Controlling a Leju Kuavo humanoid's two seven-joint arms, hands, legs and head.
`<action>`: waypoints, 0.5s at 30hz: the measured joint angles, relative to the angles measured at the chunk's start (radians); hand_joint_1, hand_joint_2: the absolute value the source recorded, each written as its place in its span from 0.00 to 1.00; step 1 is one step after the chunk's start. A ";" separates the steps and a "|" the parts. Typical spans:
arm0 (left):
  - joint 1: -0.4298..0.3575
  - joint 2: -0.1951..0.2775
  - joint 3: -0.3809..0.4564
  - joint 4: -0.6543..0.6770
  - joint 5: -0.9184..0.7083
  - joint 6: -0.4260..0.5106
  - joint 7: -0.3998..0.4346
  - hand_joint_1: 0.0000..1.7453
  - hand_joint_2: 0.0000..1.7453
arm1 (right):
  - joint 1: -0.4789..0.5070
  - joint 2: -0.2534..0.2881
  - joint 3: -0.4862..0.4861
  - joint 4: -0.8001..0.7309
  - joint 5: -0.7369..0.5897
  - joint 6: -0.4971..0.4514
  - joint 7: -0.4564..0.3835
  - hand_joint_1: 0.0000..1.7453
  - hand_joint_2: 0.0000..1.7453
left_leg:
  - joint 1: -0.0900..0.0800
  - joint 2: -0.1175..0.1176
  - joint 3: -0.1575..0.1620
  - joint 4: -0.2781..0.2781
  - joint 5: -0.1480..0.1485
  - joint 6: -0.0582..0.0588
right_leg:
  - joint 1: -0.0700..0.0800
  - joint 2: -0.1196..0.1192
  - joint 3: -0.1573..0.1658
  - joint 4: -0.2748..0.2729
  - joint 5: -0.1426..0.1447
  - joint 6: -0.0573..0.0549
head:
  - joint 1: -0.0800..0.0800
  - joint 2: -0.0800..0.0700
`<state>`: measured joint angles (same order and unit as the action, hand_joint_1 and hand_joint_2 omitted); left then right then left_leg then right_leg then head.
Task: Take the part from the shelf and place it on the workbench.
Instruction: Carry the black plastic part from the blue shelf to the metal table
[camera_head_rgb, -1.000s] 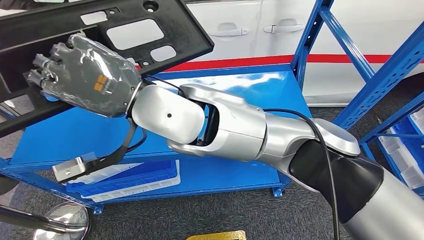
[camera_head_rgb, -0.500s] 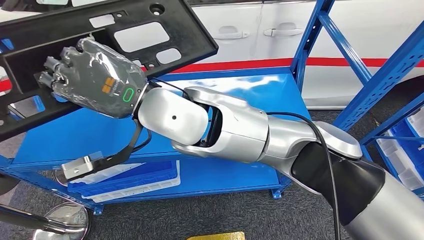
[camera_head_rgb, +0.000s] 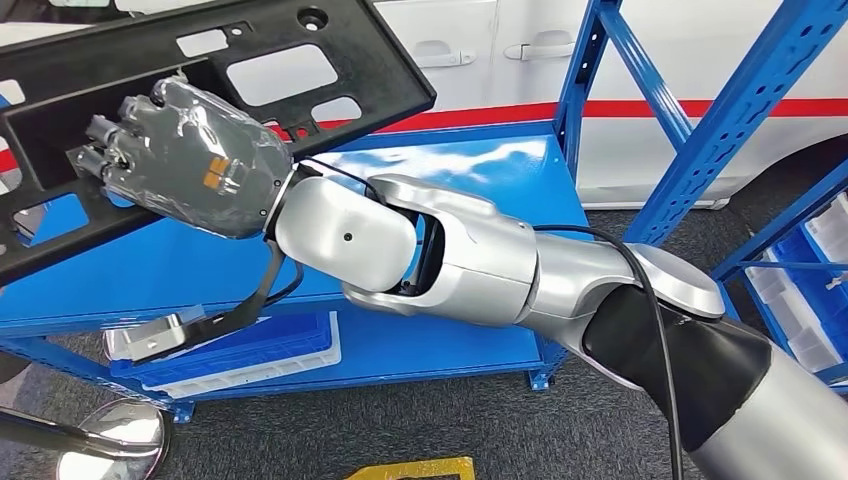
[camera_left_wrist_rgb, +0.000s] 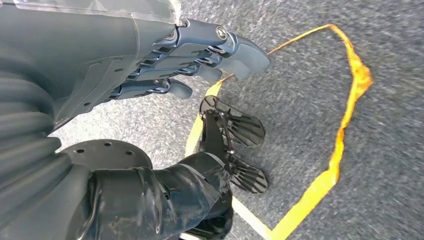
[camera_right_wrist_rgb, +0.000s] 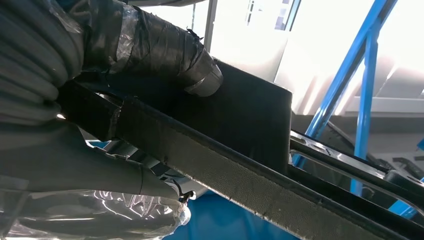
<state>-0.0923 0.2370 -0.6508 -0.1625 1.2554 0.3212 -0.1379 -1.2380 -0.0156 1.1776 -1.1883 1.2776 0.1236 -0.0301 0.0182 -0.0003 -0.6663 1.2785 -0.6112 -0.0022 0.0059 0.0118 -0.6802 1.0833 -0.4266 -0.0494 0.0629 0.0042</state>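
Observation:
The part is a long black plastic panel with several cut-outs, lifted and tilted above the blue shelf top. My right hand, wrapped in clear film, grips the panel near its lower edge, with the arm reaching across from the right. In the right wrist view the thumb lies over the panel's black edge. My left hand hangs over the carpet with its fingers stretched out and nothing in it.
A blue shelf unit stands ahead, its upright posts at the right. A blue-and-white bin lies on the lower shelf. A white car is behind. Yellow tape marks the grey carpet. A shiny round object sits low left.
The whole picture has shifted left, so the camera has turned. My right hand has stayed in place with the panel still in its grip.

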 joint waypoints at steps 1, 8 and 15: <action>0.000 0.000 0.000 0.000 0.000 0.000 0.000 0.00 1.00 | 0.000 0.000 0.000 0.000 0.000 0.000 0.000 1.00 1.00 | -0.010 0.000 0.040 -0.061 0.029 0.012 | 0.004 0.001 -0.003 0.000 0.004 -0.002 | 0.000 0.000; -0.005 0.008 0.000 0.000 -0.001 0.002 0.002 0.00 1.00 | -0.002 -0.001 0.000 0.000 0.000 0.000 0.000 1.00 1.00 | -0.038 0.000 0.141 -0.282 0.113 0.047 | 0.000 0.000 -0.015 -0.021 0.040 0.020 | 0.000 0.000; -0.008 0.000 0.000 0.000 0.000 0.001 0.010 0.00 1.00 | -0.004 -0.004 0.000 0.004 0.000 0.005 -0.006 1.00 1.00 | -0.021 0.012 0.074 -0.299 0.186 0.043 | -0.023 -0.003 -0.058 0.235 -0.119 0.061 | 0.006 0.000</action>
<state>-0.0999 0.2372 -0.6508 -0.1621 1.2553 0.3222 -0.1275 -1.2420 -0.0197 1.1776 -1.1843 1.2778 0.1288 -0.0358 -0.0026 0.0118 -0.5927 0.9794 -0.4256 0.0410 -0.0171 0.0089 -0.7386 1.3182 -0.5457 0.0115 0.0691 0.0042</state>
